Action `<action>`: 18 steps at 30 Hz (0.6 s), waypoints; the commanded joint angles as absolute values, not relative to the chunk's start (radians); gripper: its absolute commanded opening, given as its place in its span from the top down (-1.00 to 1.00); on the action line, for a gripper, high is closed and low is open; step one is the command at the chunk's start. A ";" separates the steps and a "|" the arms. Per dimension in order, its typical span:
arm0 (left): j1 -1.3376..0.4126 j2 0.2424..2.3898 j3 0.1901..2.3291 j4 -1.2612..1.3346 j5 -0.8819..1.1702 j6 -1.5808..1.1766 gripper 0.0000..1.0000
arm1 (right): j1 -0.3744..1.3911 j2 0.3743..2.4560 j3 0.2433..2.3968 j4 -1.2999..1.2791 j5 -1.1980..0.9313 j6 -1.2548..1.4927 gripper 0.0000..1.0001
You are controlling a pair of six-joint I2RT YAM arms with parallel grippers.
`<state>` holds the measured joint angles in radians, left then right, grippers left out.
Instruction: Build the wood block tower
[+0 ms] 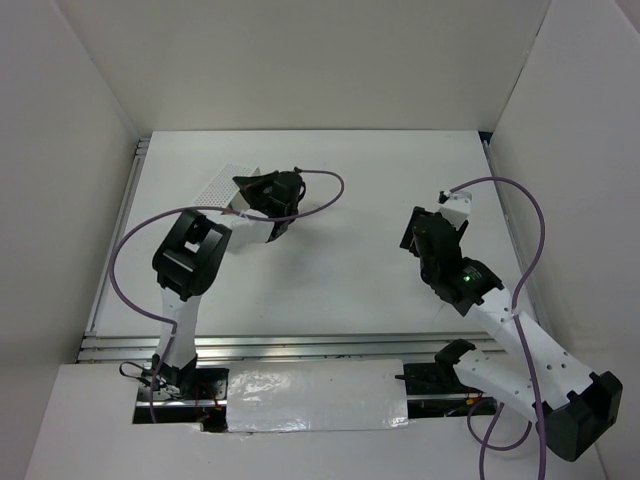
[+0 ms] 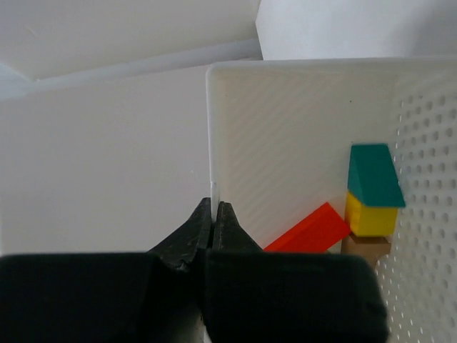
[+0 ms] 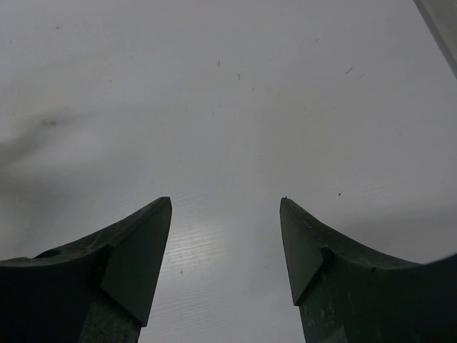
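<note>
Four blocks (image 2: 368,214) inside the white box (image 2: 285,128) at far left, against its perforated side: teal peak (image 2: 375,175) on yellow (image 2: 371,223) on tan (image 2: 365,246), red (image 2: 308,230) leaning against the stack's foot. Near them, left gripper (image 2: 214,211) pressed together on the box's wall edge, pinching it between the fingertips. Well apart to the right, right gripper (image 3: 225,207) spread wide over the white table (image 1: 350,290). From above, blocks too small to make out.
</note>
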<state>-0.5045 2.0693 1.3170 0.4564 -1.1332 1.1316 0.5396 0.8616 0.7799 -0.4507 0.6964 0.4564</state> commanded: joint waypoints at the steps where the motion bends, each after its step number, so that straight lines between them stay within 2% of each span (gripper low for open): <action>1: -0.520 2.072 1.281 0.502 -1.221 1.256 1.00 | 0.554 0.867 0.798 -0.449 0.730 0.476 -0.39; 7: -0.584 2.103 1.184 0.525 -1.209 1.394 1.00 | 0.581 0.877 0.798 -0.469 0.778 0.489 -0.38; 18: -0.722 2.128 1.126 0.462 -1.216 1.447 1.00 | 0.603 0.884 0.796 -0.472 0.785 0.489 -0.38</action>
<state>-0.6739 2.0842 1.1641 0.5533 -1.2419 1.3777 0.5919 0.8803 0.7799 -0.4652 0.7486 0.4782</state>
